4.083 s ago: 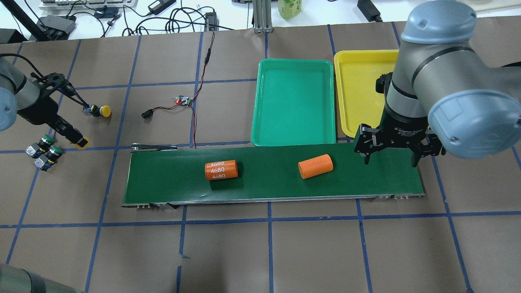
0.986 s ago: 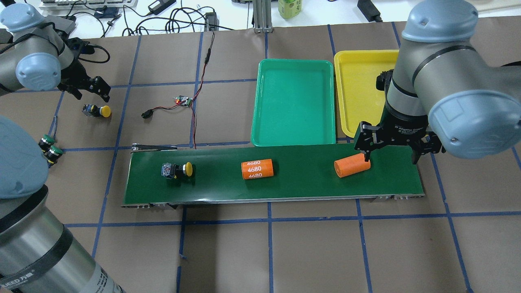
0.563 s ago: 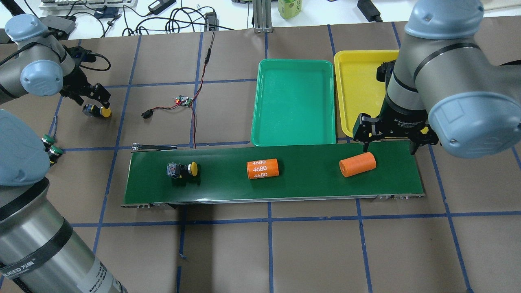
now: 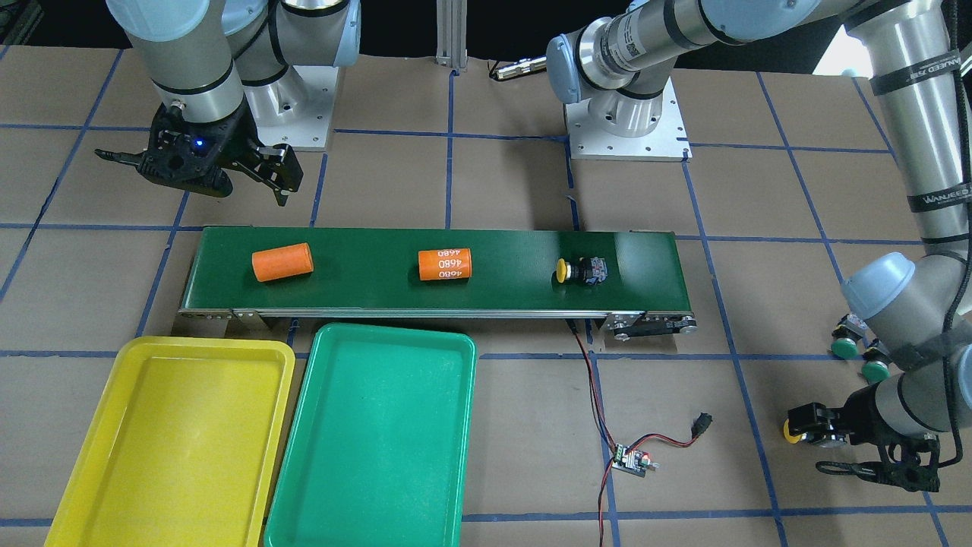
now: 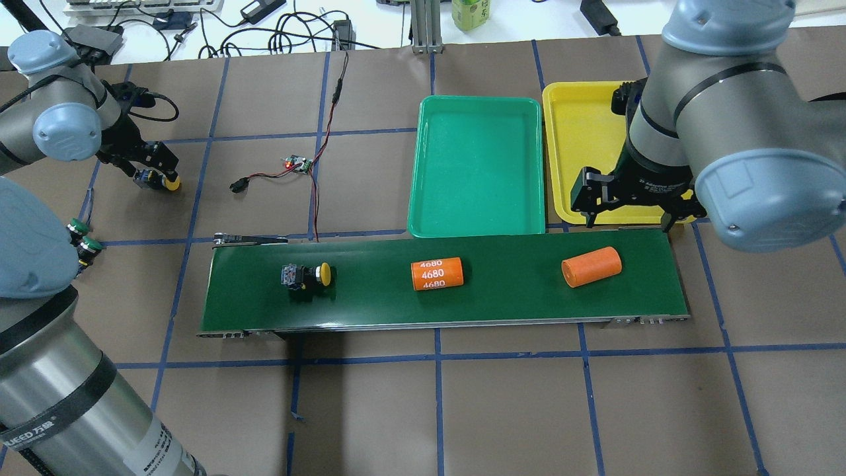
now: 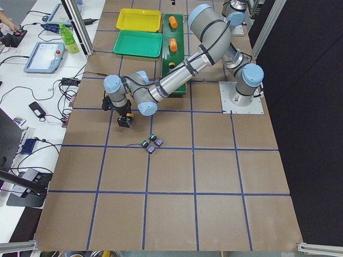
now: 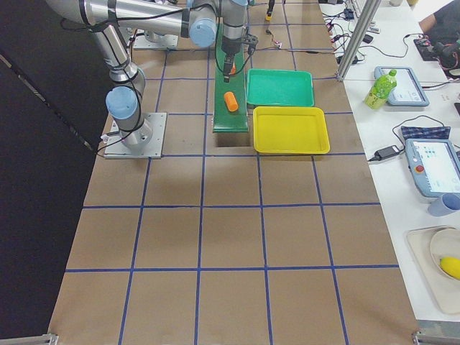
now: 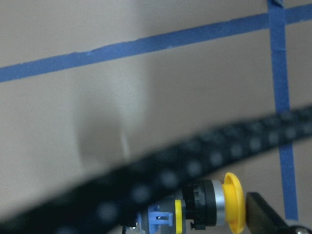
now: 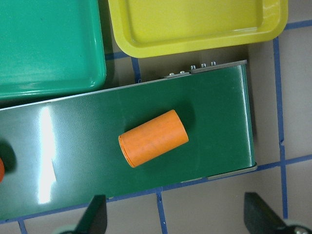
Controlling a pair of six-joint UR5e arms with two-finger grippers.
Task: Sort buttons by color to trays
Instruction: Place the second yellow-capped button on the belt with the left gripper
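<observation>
One yellow-capped button point(image 5: 307, 276) lies on its side on the conveyor belt's left part. A second yellow button point(image 5: 162, 182) lies on the table at far left. My left gripper point(image 5: 153, 170) is open and lowered around it; the left wrist view shows its cap point(image 8: 234, 202) just inside one finger point(image 8: 263, 214). Two green-capped buttons point(image 5: 84, 238) lie together nearer the left edge. My right gripper point(image 5: 628, 219) is open and empty high over the belt's right part. The yellow tray point(image 5: 581, 132) and green tray point(image 5: 479, 172) stand side by side behind the belt, with nothing in them.
The dark green conveyor belt point(image 5: 502, 297) carries two orange cylinders, one printed 4680 at the middle point(image 5: 436, 274) and a plain one point(image 5: 591, 266) at the right, below my right gripper. A small circuit board point(image 5: 299, 163) with red wires lies behind the belt's left end.
The belt has carried the yellow button and both cylinders to the right. My left gripper has dropped around the table's yellow button. My right gripper has moved back toward the yellow tray.
</observation>
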